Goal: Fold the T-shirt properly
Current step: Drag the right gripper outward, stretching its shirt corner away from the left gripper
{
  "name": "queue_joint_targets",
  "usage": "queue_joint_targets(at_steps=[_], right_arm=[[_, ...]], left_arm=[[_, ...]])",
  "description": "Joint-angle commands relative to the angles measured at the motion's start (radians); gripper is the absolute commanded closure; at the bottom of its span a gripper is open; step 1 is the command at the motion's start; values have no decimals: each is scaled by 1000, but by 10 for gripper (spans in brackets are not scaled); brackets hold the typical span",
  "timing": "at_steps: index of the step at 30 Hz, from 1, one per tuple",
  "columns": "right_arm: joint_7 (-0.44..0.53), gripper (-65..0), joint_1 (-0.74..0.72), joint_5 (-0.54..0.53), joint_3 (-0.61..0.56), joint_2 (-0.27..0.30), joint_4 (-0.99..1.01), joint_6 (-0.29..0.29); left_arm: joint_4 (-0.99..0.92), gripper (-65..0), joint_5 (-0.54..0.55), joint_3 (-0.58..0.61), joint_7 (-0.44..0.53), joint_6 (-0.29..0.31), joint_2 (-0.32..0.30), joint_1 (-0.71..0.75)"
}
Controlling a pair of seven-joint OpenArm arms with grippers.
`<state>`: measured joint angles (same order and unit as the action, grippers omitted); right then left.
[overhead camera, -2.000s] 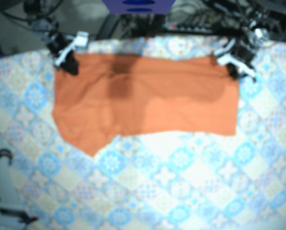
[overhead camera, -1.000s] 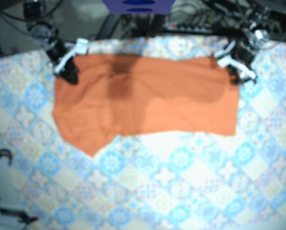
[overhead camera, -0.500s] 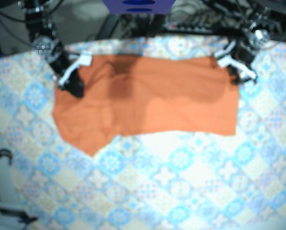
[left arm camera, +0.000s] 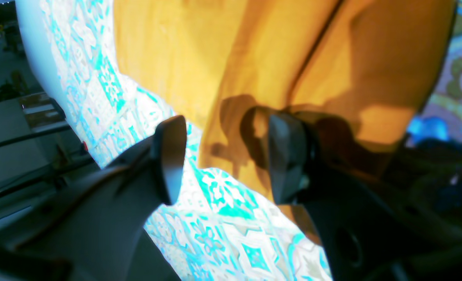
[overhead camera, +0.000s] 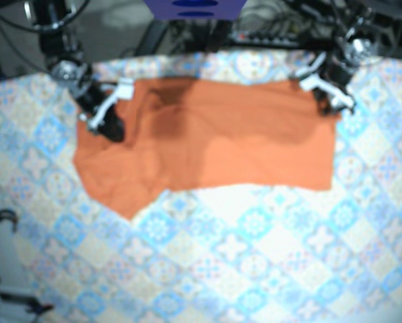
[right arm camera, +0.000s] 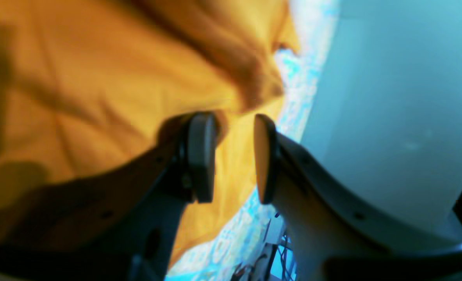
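Orange T-shirt [overhead camera: 207, 134] lay on surface [overhead camera: 254, 256].
My left fingers [left arm camera: 170, 156] gaped, right fingers [right arm camera: 201, 156] barely parted; empty, at corners to pinch.

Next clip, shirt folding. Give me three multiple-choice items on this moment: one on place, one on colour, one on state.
1. In the base view, where does the shirt lie on the table?
A. toward the top edge
B. toward the bottom edge
C. hanging off the bottom edge

2. What colour is the shirt?
A. blue
B. white
C. orange

3. How is the left tool?
A. shut on the shirt
B. open
C. out of view

Answers:
1 A, its upper edge lies near the table's top edge.
2 C, it shows orange in the base view.
3 B, its fingers stand wide apart over the shirt's edge in the left wrist view.
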<state>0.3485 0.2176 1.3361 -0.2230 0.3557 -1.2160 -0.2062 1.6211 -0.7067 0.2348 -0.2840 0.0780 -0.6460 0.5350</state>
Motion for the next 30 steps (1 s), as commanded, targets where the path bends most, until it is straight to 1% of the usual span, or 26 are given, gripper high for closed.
queue_joint_targets(at_steps=[1,10,12,15,19,26,28,29,30], right_arm=[[-1,-169,-22,-11,4,10,0,-22],[-4,-169,-59,-13,12,10,153,-22],[-41,-168,-59,-13,12,10,170,-22],[-67,-166,-57,-13,12,16,192,-22],[-73,-166,-53,-14,10,64,203,-22],[-67,-166,-48,-16,10,119,236,-20],[-67,-165,-27,-16,10,136,241,-19],[-67,-165,-19,-16,10,142,241,-3],[-67,-165,-10,-17,10,147,239,24]], left_arm=[[11,-333,-6,-5,2,-16,-16,1],[9,-333,-6,-10,2,-16,-16,1],[9,-333,-4,-12,2,-16,-19,1],[-9,-333,-8,-12,4,-16,-21,1],[-20,-333,-4,-12,6,-16,-21,1],[-20,-333,0,-10,6,-16,-21,1],[-20,-333,0,-12,6,-16,-21,1],[-20,-333,0,-12,6,-16,-21,1],[-20,-333,0,-12,6,-16,-21,1]])
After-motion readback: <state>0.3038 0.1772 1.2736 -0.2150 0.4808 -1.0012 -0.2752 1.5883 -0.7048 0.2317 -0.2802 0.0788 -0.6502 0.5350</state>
